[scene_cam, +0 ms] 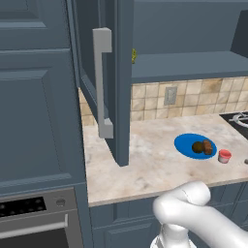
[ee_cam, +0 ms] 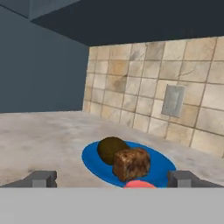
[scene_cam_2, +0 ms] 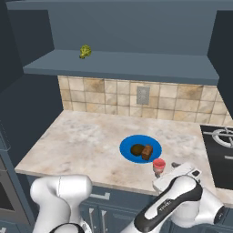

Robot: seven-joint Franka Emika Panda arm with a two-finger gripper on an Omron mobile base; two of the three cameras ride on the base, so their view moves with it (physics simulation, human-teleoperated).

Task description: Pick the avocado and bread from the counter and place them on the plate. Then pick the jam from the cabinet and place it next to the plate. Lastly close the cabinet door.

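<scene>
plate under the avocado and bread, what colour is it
Bright blue; the plate shows best in the right base view.

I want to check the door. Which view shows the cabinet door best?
The left base view: the cabinet door stands open, its bar handle in full sight. The right base view and hand view give nothing useful of it.

Avocado [ee_cam: 109,150] and bread [ee_cam: 132,163] — on plate [ee_cam: 159,168]

Tan tiled backsplash [scene_cam_2: 113,98], grey outlet [scene_cam_2: 142,95], oven [scene_cam: 34,223] lower left.
</scene>
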